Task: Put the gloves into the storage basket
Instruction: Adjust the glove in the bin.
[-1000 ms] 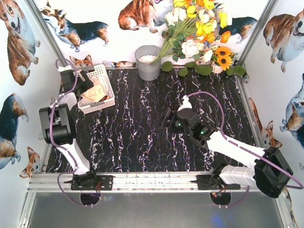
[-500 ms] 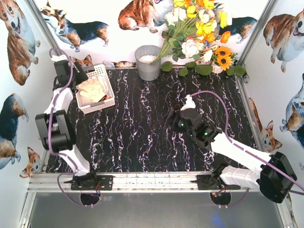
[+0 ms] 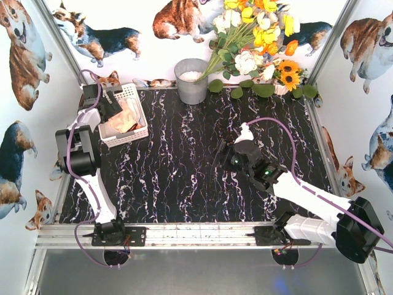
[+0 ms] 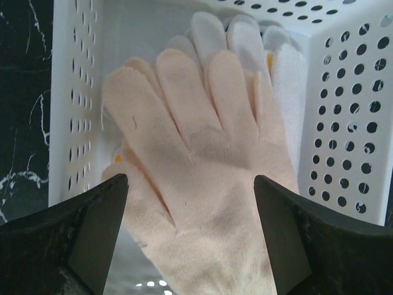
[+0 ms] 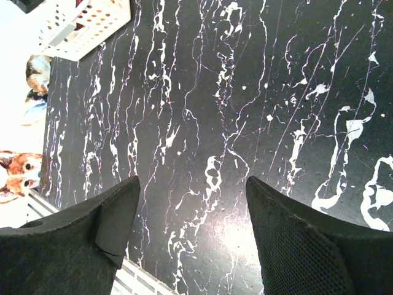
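Observation:
The white perforated storage basket (image 3: 142, 117) stands at the table's far left. Several gloves (image 3: 124, 121) lie piled inside it. In the left wrist view a pale cream glove (image 4: 202, 153) lies on top, fingers spread, with white gloves (image 4: 252, 43) under it against the basket wall (image 4: 344, 92). My left gripper (image 4: 190, 184) hangs over the basket's far left corner (image 3: 109, 104), open, its jaws wide apart on either side of the cream glove's palm. My right gripper (image 3: 218, 150) hovers open over bare black marble mid-table (image 5: 193, 184), holding nothing.
A grey metal bucket (image 3: 191, 80) stands at the back centre, with a bouquet of flowers (image 3: 258, 43) to its right. Corgi-printed walls close in the left, back and right. An aluminium rail (image 3: 196, 233) runs along the near edge. The basket's corner (image 5: 86, 24) shows in the right wrist view.
My left gripper drew back to the far left of the basket, then came over it again. The right arm shifted slightly right and then stayed still.

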Controlling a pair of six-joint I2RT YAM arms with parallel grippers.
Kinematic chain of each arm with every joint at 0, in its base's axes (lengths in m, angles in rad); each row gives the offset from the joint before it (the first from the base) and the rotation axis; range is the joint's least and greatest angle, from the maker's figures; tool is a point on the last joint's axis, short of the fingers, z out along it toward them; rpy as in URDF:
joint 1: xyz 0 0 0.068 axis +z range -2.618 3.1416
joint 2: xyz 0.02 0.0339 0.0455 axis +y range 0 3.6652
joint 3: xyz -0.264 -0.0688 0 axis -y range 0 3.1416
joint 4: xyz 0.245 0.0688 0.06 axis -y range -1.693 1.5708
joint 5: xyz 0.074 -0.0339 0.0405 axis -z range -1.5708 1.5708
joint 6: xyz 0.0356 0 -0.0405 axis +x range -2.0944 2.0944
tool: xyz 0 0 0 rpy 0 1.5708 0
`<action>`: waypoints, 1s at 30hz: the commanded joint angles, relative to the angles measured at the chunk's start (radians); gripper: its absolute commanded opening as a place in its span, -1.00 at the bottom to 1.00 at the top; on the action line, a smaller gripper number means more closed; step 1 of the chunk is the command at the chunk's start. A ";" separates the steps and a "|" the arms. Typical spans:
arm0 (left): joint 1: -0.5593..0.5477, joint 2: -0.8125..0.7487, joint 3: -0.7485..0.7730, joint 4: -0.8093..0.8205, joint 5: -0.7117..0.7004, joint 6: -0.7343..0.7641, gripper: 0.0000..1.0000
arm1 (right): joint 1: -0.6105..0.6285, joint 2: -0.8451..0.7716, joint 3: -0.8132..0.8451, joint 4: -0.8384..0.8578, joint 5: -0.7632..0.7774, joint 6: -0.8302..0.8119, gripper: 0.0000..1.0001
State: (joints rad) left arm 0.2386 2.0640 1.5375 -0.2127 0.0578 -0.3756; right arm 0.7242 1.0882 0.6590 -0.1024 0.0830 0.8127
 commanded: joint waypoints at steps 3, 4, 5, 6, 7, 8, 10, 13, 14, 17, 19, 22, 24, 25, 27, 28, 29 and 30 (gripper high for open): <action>0.002 0.064 0.076 0.048 0.038 0.005 0.49 | -0.005 0.003 0.021 0.059 0.005 0.000 0.43; 0.002 0.072 0.085 0.049 0.041 0.010 0.48 | -0.005 0.006 0.022 0.060 0.003 0.000 0.43; 0.002 0.080 0.094 0.049 0.043 0.017 0.48 | -0.005 0.009 0.022 0.062 0.001 0.001 0.43; 0.002 0.095 0.104 0.050 0.048 0.025 0.48 | -0.005 0.011 0.022 0.064 0.000 0.001 0.43; 0.002 0.106 0.115 0.045 0.053 0.032 0.48 | -0.005 0.014 0.022 0.065 -0.001 0.002 0.43; 0.002 0.118 0.130 0.035 0.059 0.035 0.48 | -0.005 0.017 0.022 0.067 -0.003 0.003 0.43; 0.001 0.138 0.153 0.022 0.076 0.042 0.47 | -0.005 0.021 0.023 0.071 -0.007 0.005 0.43; 0.001 0.145 0.156 0.039 0.101 0.055 0.47 | -0.005 0.024 0.024 0.078 -0.011 0.008 0.43; 0.000 0.146 0.157 0.046 0.112 0.059 0.46 | -0.005 0.024 0.022 0.080 -0.013 0.010 0.43; -0.005 0.153 0.163 0.068 0.160 0.088 0.40 | -0.005 0.024 0.021 0.088 -0.017 0.015 0.43; -0.013 0.153 0.161 0.082 0.192 0.118 0.37 | -0.005 0.024 0.021 0.092 -0.021 0.018 0.43; -0.021 0.160 0.162 0.101 0.237 0.153 0.35 | -0.005 0.051 0.019 0.100 -0.027 0.023 0.42; -0.022 0.176 0.174 0.102 0.272 0.168 0.32 | -0.005 0.052 0.019 0.102 -0.031 0.025 0.43; -0.022 0.184 0.182 0.096 0.287 0.177 0.30 | -0.005 0.052 0.018 0.102 -0.032 0.025 0.42; -0.025 0.206 0.202 0.082 0.310 0.191 0.28 | -0.005 0.052 0.017 0.101 -0.031 0.025 0.42; -0.027 0.217 0.213 0.074 0.316 0.196 0.26 | -0.005 0.052 0.016 0.101 -0.032 0.025 0.42; -0.031 0.230 0.229 0.063 0.321 0.203 0.25 | -0.005 0.052 0.016 0.101 -0.033 0.025 0.42; -0.033 0.249 0.248 0.038 0.323 0.211 0.24 | -0.005 0.054 0.016 0.101 -0.033 0.025 0.42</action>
State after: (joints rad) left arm 0.2214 2.2562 1.7229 -0.1474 0.3176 -0.2161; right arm 0.7235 1.1477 0.6590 -0.0669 0.0498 0.8360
